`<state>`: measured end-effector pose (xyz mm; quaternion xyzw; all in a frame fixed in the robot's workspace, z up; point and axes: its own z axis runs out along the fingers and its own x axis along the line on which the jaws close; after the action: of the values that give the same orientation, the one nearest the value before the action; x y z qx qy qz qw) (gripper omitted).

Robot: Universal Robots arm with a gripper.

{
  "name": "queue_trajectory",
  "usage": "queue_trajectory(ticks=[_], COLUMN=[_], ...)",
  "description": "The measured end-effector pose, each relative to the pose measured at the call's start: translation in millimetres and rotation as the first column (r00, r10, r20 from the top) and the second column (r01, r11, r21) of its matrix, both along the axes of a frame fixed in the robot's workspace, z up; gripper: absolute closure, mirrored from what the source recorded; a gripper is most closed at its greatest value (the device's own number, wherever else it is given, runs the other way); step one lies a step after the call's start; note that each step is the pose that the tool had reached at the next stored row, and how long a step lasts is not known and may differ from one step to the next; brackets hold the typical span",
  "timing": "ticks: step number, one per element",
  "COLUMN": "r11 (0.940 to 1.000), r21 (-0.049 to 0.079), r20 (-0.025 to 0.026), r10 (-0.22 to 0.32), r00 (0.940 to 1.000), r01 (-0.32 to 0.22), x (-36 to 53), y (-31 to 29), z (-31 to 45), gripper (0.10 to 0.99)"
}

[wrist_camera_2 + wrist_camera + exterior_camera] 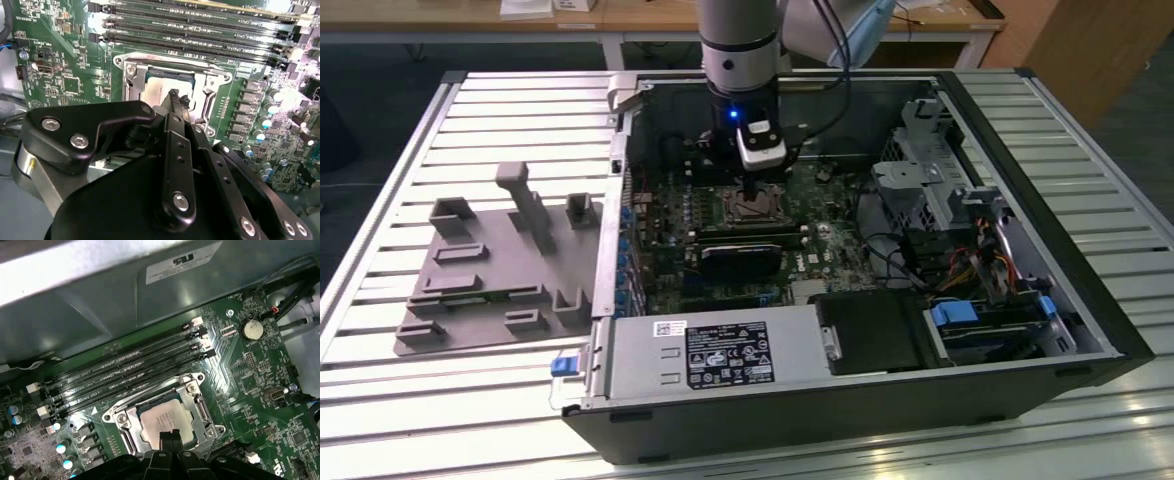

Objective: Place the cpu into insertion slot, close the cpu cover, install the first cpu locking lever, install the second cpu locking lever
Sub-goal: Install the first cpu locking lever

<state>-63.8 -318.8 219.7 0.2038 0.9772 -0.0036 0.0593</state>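
Note:
The cpu (162, 419) lies flat in the insertion slot (754, 208) on the green motherboard, its dull silver top facing up. The cpu cover (196, 399) is down around it as a silver frame, and the chip (156, 91) shows through its window. My gripper (170, 436) hangs straight over the socket's edge with its two black fingers pressed together, shut, and nothing visible between them. In the second wrist view the fingertips (174, 96) stand just above the chip's edge. I cannot make out how the locking levers sit. In the exterior view the gripper (753, 190) reaches down into the open case.
Long black memory slots (130, 369) run beside the socket. A black card (740, 258) sits on the near side of it, with the power supply (707, 350) closer still. Drive cage and cables (947, 230) fill the case at the exterior view's right. A grey fixture (494, 270) lies outside on the table.

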Motion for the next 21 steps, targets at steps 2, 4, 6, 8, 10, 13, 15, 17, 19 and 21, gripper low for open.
queue_trajectory(ticks=[2,4,6,8,10,13,15,17,19,21], r11=[0.9999,0.9993,0.9978,0.9955,0.9952,0.9952,0.9952,0.9952,0.9952,0.9952], r21=[0.0,0.0,0.0,0.0,-0.002,-0.004,-0.004,-0.004,-0.004,-0.004], r20=[-0.0001,-0.0001,0.0,0.0,-0.0002,-0.0005,-0.0005,-0.0004,-0.0006,-0.0004], r10=[0.015,0.036,0.066,0.095,0.098,0.098,0.098,0.098,0.098,0.098], r00=[0.9999,0.9993,0.9978,0.9955,0.9952,0.9952,0.9952,0.9952,0.9952,0.9952], r01=[-0.015,-0.036,-0.066,-0.095,-0.098,-0.098,-0.098,-0.098,-0.098,-0.098], x=[1.9,3.1,3.3,3.3,3.4,3.3,3.3,3.3,3.3,3.3], y=[0.0,0.0,0.0,0.0,0.0,0.0,0.0,0.0,0.0,0.0], z=[-0.2,-0.5,-1.0,-1.0,-0.9,4.5,11.2,18.5,26.4,32.3], gripper=[0.984,0.984,0.984,0.984,0.984,0.984,0.984,0.984,0.984,0.984])
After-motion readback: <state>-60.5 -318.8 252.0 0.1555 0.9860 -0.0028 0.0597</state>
